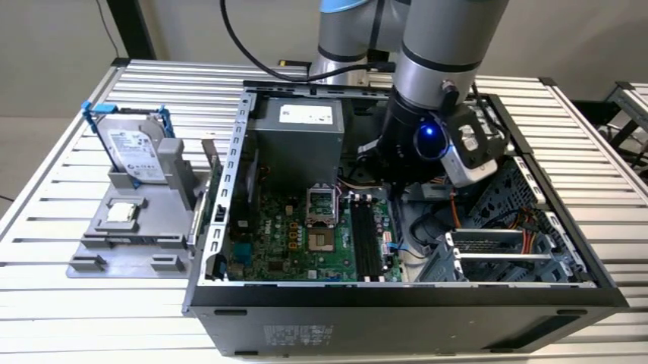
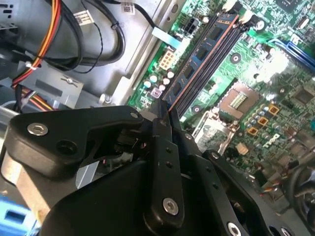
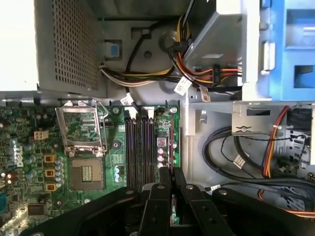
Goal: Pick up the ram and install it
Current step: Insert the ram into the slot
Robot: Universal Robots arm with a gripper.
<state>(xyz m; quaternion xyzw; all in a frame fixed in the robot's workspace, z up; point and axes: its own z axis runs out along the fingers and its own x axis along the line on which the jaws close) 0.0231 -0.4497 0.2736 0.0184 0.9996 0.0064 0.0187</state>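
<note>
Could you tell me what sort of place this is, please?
Probably a robotics lab bench for computer assembly: an open computer case on a slatted table, a hard drive in a holder, and a robot arm reaching inside.

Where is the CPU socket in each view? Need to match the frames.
Exterior view: CPU socket mid-motherboard, on the exterior view's left of the memory slots.
Second wrist view: CPU socket on the green board, alongside the memory slots.
First wrist view: CPU socket alongside the memory slots.
Shared landmark: the black memory slots, running parallel beside the socket.
</note>
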